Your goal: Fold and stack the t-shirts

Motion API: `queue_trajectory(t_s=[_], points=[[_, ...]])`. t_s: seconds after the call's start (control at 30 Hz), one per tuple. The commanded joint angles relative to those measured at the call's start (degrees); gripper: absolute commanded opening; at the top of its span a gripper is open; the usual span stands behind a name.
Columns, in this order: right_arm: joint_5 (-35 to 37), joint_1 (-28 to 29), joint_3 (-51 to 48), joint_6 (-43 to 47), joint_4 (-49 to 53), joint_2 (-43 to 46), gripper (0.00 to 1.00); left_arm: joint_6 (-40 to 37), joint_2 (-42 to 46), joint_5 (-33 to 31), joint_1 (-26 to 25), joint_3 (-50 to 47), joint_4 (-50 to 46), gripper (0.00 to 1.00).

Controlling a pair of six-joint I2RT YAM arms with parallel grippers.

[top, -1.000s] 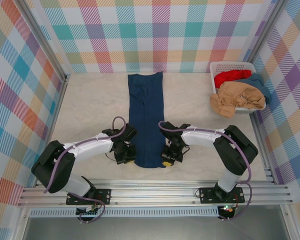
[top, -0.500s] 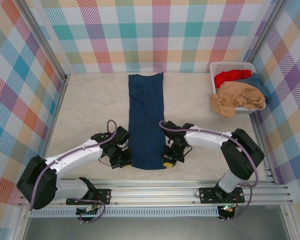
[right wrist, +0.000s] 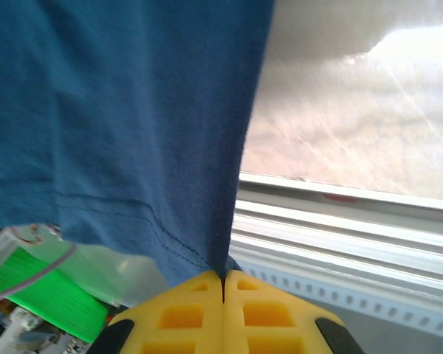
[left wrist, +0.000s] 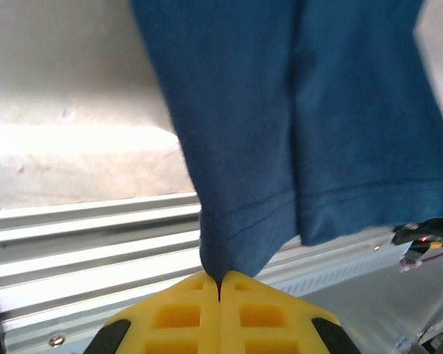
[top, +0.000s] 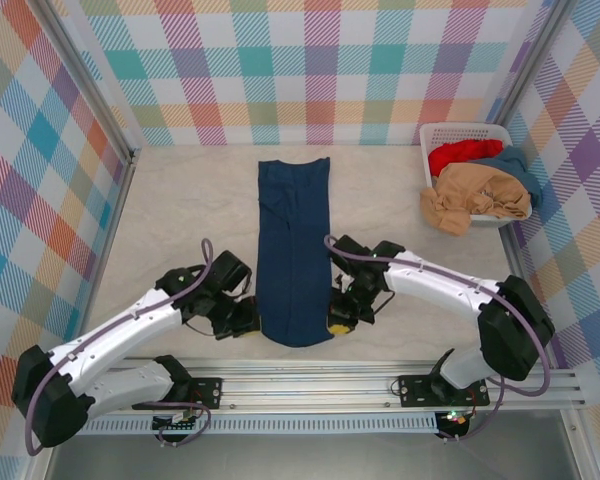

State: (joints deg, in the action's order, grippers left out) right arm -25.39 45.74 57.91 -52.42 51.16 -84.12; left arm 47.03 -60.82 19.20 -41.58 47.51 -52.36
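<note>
Compared with one second ago, both claws have risen higher above the table [top: 180,210]. The navy t-shirt [top: 293,250] has slid toward the near edge: its far end now lies a little further from the back wall, and its near hem is close to the metal rail [top: 310,378]. The left arm has risen higher and reaches further out to its side than before, and the right arm is also more stretched.

The left claw [top: 248,322] is pressed together on the near left corner of the navy t-shirt, and the right claw [top: 338,320] pinches the near right corner in the same way. In the wrist views we see the yellow plastic fingers [left wrist: 184,313] meet tightly, with the cloth caught in the seam between them.

The navy t-shirt is a long narrow strip, folded lengthwise, of soft matte knit with a stitched line along the hem. Its near end is lifted and curves gently between the two claws, while the rest lies flat on the pale, marbled table.

In the far right corner stands a white slatted basket [top: 450,128]. It holds a crumpled tan t-shirt [top: 475,195] that spills over the near rim, a red t-shirt [top: 463,153] and a teal-blue t-shirt [top: 518,165].
</note>
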Motion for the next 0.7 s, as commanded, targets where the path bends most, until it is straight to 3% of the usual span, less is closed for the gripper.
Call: queue_trajectory(t_s=[0.0, 0.3, 0.67], points=[[0.4, -3.9, 4.6, 1.9, 1.9, -2.3, 0.0, 0.8, -2.9, -4.4, 3.3, 4.8, 0.8, 0.0], [1.2, -12.3, 25.5, 7.6, 5.4, -16.5, 0.0, -4.5, -17.1, -3.6, 15.8, 15.8, 7.1, 0.0], [2.8, -19.9, 46.3, 11.9, 6.5, -33.3, 0.0, -9.4, -38.6, -3.8, 24.0, 33.4, 12.0, 0.0]])
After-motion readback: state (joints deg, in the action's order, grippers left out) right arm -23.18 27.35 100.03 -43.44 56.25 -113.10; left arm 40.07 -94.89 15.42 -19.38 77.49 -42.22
